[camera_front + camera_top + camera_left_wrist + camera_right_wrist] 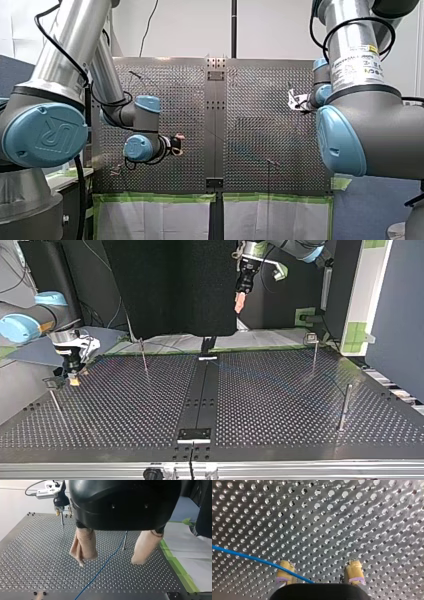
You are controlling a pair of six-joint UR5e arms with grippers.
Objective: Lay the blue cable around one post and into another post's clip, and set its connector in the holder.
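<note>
While my left arm hangs high above the perforated bench (pixel 280 405), my right arm is low at the top view's left, close to the surface. The left gripper (pixel 110 561) has its beige fingers spread wide, and nothing is between them. The right gripper (pixel 319 567) also stands open: its yellow pads are well apart and clamp nothing.

A thin post (pixel 124 542) stands ahead of the left fingers. Another post (pixel 56 402) stands just beside the right gripper.

The blue cable (pixel 103 563) lies loose on the bench. In the left wrist view it runs from just beside the post, between and under the open fingers. In the right wrist view it crosses the holes and passes by one yellow pad, then goes out of sight under the gripper body.

I judge the task to be at an early or middle stage. I cannot tell whether the cable is around any post, or whether it sits in a clip. The connector and its holder I cannot make out, so that step seems to remain.
</note>
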